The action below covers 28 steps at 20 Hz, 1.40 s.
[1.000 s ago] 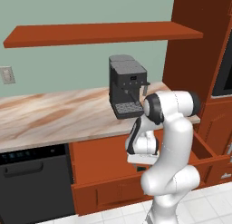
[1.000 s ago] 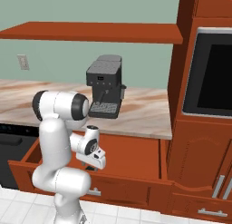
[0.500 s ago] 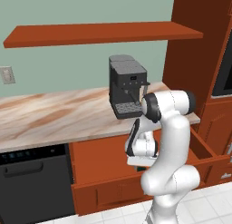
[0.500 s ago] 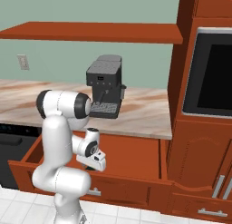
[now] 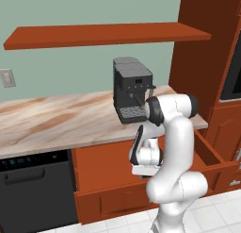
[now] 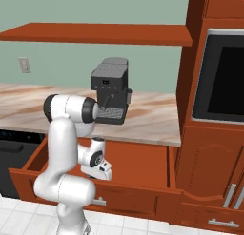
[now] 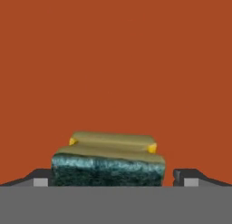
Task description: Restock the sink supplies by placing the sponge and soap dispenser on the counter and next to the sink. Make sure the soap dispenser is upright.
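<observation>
End effector (image 7: 111,180) fingers spread wide astride the sponge (image 7: 108,162), on red-brown drawer floor (image 7: 116,60).

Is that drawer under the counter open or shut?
Open: the drawer juts out past the cabinet fronts, its red-brown floor showing, and the arm reaches down into it.

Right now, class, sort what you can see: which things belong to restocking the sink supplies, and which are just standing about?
Belonging to the job:
- sponge, lying on the red-brown drawer floor between the open gripper fingertips
- counter, where it must end up

Just standing about:
- coffee machine
- wall shelf
- dishwasher
- oven
</observation>
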Available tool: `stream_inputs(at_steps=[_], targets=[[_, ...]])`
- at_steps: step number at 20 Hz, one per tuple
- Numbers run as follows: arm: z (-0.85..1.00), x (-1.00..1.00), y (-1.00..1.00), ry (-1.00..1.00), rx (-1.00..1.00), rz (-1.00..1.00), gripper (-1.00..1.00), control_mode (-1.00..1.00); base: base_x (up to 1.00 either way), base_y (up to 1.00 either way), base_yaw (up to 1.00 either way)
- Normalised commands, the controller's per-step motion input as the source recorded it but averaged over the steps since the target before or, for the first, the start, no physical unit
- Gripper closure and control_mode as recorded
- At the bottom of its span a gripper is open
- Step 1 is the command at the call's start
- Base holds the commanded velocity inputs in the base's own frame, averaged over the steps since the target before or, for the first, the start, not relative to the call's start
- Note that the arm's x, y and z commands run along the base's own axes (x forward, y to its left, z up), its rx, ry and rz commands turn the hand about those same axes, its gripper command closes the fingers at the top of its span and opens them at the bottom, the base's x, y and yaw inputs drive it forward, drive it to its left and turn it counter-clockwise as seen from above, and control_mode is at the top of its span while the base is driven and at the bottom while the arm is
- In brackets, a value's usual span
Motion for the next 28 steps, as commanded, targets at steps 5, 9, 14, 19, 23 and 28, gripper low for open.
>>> stream_inputs(at_steps=[5, 9, 14, 19, 23, 28], targets=[[-0.28, 0.00, 0.00, 0.01, 0.00, 0.00, -1.00, -1.00, 0.00, 0.00, 0.00], [-0.27, 0.00, 0.00, 0.03, 0.00, 0.00, 1.00, -1.00, 0.00, 0.00, 0.00], [-0.22, 0.00, 0.00, 0.02, 0.00, 0.00, 1.00, -1.00, 0.00, 0.00, 0.00], [-0.03, 0.00, 0.00, 0.01, 0.00, 0.00, 1.00, -1.00, 0.00, 0.00, 0.00], [0.00, 0.00, 0.00, 0.00, 0.00, 0.00, 1.00, -1.00, 0.00, 0.00, 0.00], [0.00, 0.01, 0.00, 0.01, 0.00, 0.00, 1.00, -1.00, 0.00, 0.00, 0.00]])
